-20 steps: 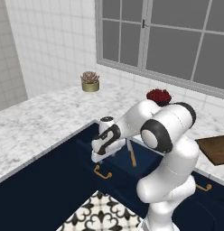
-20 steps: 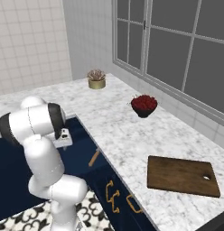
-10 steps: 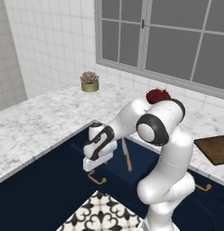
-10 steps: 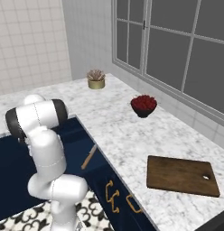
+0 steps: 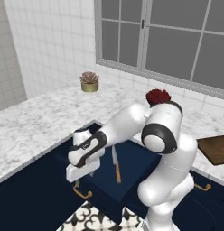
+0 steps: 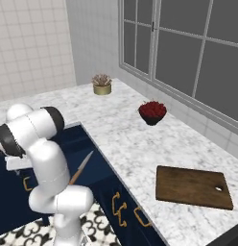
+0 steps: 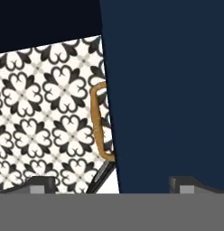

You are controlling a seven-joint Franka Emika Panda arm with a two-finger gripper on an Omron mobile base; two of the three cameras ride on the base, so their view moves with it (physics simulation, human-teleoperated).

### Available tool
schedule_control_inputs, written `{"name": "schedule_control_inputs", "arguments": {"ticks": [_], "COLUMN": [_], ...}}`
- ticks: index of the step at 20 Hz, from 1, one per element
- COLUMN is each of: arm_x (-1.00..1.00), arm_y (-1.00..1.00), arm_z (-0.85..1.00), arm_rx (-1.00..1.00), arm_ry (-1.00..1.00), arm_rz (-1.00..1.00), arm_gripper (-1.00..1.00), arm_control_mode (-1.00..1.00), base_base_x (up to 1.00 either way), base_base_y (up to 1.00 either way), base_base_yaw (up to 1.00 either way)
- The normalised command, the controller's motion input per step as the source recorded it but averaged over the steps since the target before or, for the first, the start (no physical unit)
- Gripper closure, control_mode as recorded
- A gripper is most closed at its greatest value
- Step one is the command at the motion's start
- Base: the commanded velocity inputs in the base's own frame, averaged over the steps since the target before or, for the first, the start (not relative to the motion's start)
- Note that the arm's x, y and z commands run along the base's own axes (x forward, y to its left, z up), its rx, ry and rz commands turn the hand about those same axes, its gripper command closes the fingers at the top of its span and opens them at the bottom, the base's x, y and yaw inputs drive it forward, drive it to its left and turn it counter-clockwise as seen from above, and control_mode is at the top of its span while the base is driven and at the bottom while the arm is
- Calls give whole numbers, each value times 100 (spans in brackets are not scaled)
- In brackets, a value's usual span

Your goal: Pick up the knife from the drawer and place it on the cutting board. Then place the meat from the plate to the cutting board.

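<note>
The dark navy drawer [image 5: 132, 173] stands pulled out from under the counter, with a gold handle [image 5: 82, 192] on its front. The knife [image 5: 116, 165], silver blade and tan handle, lies inside it and also appears in the right base view as the knife [image 6: 81, 168]. My gripper [image 5: 77, 176] hangs over the drawer's front edge, pointing down, open and holding nothing. In the hand view my gripper [image 7: 111, 185] straddles the drawer front [image 7: 168, 90] beside the gold handle [image 7: 101, 122]. The brown cutting board [image 6: 193, 186] lies on the counter at the right. The meat and the plate are out of view.
A dark bowl of red berries [image 6: 152, 111] and a small potted plant [image 6: 102, 84] stand on the marble counter [image 6: 125, 129] near the window. Navy cabinet doors with gold handles [image 6: 119, 209] sit below the counter. Patterned floor tiles [image 7: 41, 113] lie under the drawer.
My hand has drawn back toward the base, and the drawer has slid further out with it, carrying the knife along. The gripper has stayed open.
</note>
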Motion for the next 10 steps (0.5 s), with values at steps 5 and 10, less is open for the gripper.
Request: {"name": "schedule_control_inputs", "arguments": {"ticks": [5,10], "arm_x": [-1,51], "arm_y": [-87,-71], "arm_z": [69,-6], "arm_rx": [1,-3], "arm_ry": [0,7], "arm_rz": [-1,-21], "arm_gripper": [-100,-100], "arm_control_mode": [-100,-100], "base_base_x": [0,0], "base_base_y": [0,0], "base_base_yaw": [0,0]}}
